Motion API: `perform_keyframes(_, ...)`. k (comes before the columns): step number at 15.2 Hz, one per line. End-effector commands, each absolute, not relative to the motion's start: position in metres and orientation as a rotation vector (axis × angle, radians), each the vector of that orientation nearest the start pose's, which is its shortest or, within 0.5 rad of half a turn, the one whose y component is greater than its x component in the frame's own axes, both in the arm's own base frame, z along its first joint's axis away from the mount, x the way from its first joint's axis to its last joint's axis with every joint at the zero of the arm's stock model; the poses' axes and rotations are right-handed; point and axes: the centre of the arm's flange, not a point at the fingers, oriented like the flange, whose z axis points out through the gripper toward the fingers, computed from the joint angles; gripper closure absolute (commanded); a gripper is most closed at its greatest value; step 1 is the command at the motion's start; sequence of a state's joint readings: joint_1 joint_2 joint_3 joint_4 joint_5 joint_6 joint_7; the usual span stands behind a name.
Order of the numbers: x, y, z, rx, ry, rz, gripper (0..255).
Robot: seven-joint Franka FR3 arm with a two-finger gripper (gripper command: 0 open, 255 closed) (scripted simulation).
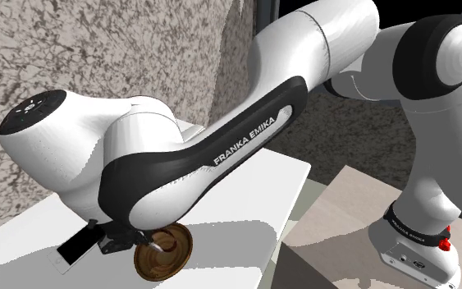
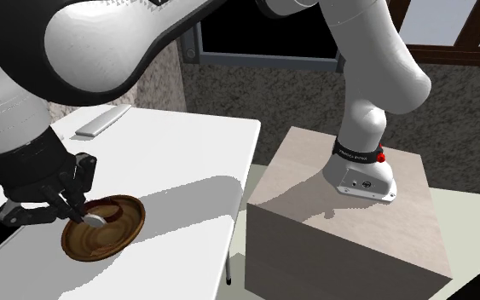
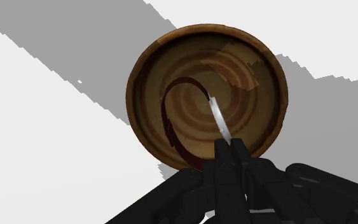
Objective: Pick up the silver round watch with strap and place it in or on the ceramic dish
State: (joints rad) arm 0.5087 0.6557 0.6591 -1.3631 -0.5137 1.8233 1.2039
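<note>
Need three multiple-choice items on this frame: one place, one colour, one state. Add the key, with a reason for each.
1. Where is the silver round watch?
A) in a drawer
B) over the brown round dish
C) on a shelf

2. Its strap is:
A) blue
B) dark red-brown
C) yellow

3. The black hand is:
A) wide open
B) shut on nothing
C) shut on the watch

Key: 1B, the wrist view shows the watch held over the dish's hollow. 2B, the strap's curl is dark red-brown against the dish. 3C, the hand clasps the thin silver case.

One watch, one brown dish, one flat white slab, one table
</note>
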Motion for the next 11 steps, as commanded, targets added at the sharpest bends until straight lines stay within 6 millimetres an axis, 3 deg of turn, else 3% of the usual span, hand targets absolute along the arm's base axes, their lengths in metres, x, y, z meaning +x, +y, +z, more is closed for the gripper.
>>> perform_keyframes(1, 0.4019, 0.5846, 0.3848, -3.234, -0.028, -0.124, 255)
perform_keyframes(5, 0.4019, 0.5846, 0.3848, -3.234, -0.028, -0.124, 255)
perform_keyframes(6, 0.4019, 0.5846, 0.3848, -3.234, -0.028, -0.124, 0)
perform_keyframes(11, 0.4019, 0.5846, 0.3848, -3.234, -0.028, -0.124, 0)
